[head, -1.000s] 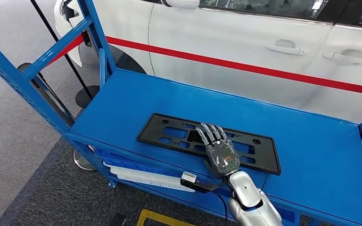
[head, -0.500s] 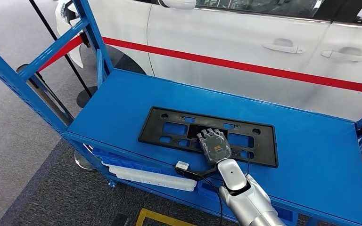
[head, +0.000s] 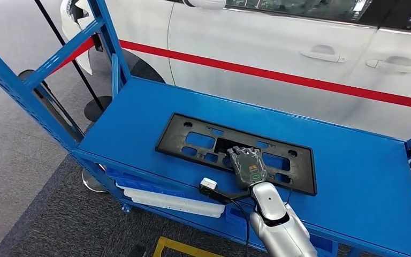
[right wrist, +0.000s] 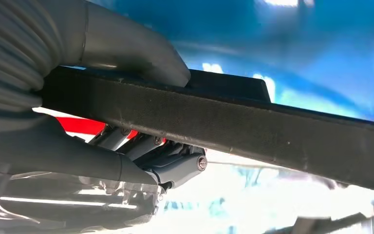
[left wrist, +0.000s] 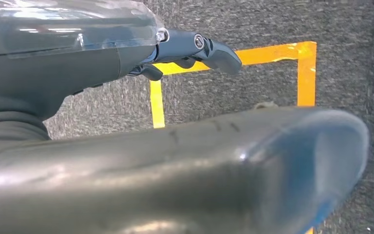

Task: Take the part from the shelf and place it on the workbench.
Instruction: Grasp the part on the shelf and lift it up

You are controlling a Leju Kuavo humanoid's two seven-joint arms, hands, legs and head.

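The left hand [left wrist: 185, 48] hangs over grey carpet with nothing in it, fingers open. On the blue shelf [head: 139, 123], the black plate frame [head: 203, 140] lies mid-surface; the right hand [head: 248, 166] clasps its near edge. Carrying and placing remain, I judge.

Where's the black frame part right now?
In the head view, the black frame part lies on the blue shelf top, near its front edge, with the right hand gripping its near rail.
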